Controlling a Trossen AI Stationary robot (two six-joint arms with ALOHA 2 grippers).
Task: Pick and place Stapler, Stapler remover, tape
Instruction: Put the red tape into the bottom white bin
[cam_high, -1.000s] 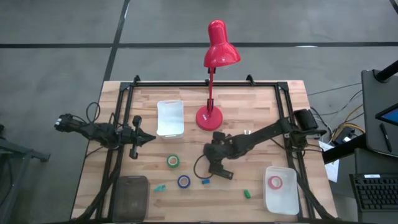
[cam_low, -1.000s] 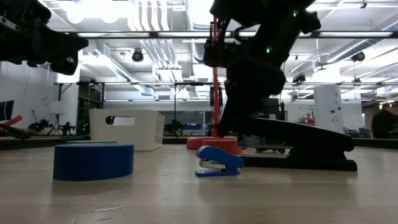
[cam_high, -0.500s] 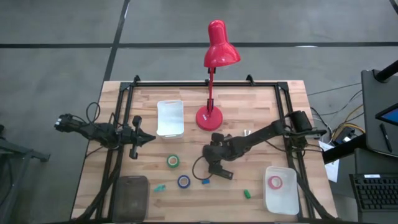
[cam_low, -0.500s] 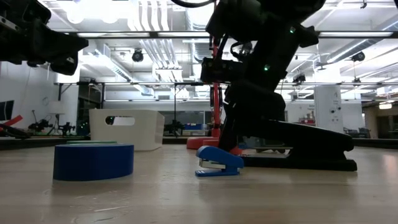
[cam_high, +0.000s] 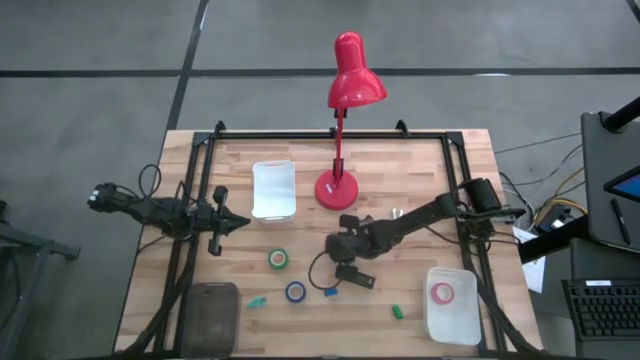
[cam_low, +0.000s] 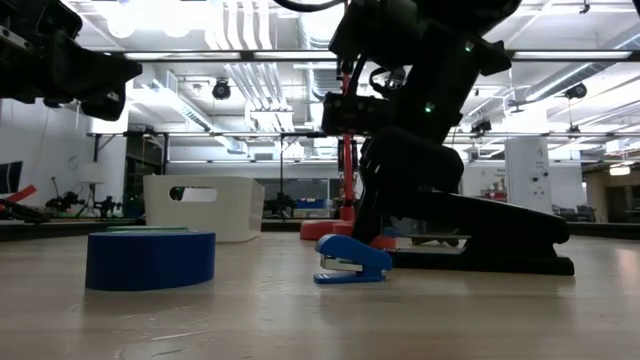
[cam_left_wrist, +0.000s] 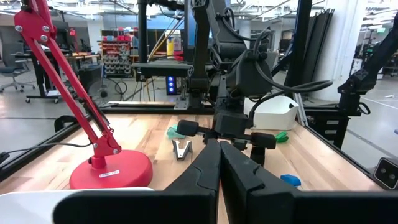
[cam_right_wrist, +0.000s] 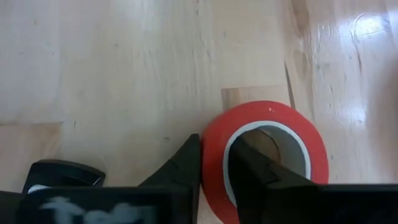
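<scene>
Tape is the item in hand: we find a red tape roll (cam_right_wrist: 267, 112) lying flat on the table (cam_high: 420, 170), directly under the right gripper (cam_right_wrist: 214, 142). That gripper is clenched across the roll's wall, one of its fingers (cam_right_wrist: 183, 168) outside the red band and the other inside the pale core. In the overhead view the right gripper (cam_high: 345, 262) hides the roll entirely. The stapler (cam_high: 357, 277) lies just beside this gripper, on its near side toward the table's front edge. A green roll (cam_high: 278, 259) and a blue roll (cam_high: 295, 291) sit apart from it toward the left arm. A pink-red roll (cam_high: 442, 293) rests in the white tray (cam_high: 450, 330) on the opposite side. We judge the roll light and stiff, with a smooth, somewhat slippery outer face. A pinch through the wall, as taken here, seems the soundest hold. A grip across the full ring would risk the roll squirting out. Being off-centre, the roll may swing or tilt once raised, so we advise a level, unhurried lift. The left gripper (cam_left_wrist: 220, 144) waits with fingers pressed together, well apart, holding nothing.
</scene>
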